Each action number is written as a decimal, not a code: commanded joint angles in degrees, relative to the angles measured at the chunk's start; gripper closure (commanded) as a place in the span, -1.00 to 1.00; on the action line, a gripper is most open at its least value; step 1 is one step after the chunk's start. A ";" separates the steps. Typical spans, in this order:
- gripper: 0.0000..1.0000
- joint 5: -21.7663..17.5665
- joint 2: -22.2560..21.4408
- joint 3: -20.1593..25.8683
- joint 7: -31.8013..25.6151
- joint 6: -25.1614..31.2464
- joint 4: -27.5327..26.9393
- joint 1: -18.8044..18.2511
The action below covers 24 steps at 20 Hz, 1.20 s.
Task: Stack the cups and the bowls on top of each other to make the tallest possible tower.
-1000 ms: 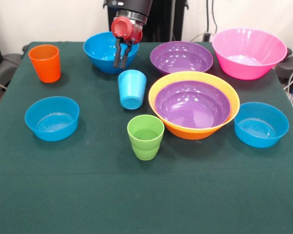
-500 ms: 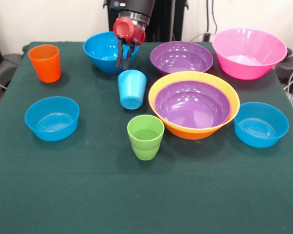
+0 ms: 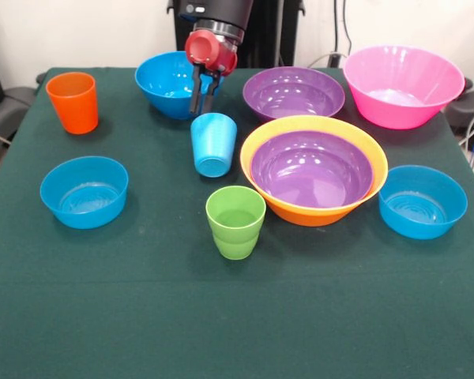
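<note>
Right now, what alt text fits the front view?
The red gripper hangs just behind the light blue cup, before a blue bowl. One purple bowl sits nested inside the orange-yellow bowl; other cups and bowls stand scattered on the green table.

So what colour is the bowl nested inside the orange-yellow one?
Purple, sitting inside the orange-yellow bowl; clearest in the front view.

Robot lab, green cloth-covered table (image 3: 221,316), bare white wall (image 3: 79,31), cables (image 3: 340,31), black pedestal (image 3: 268,31)
</note>
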 commanded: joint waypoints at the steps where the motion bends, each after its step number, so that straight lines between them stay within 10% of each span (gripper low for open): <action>1: -1.00 2.86 3.46 6.87 12.16 5.44 -7.10 1.24; 24: -1.00 6.03 3.19 5.16 12.34 0.95 -7.38 3.69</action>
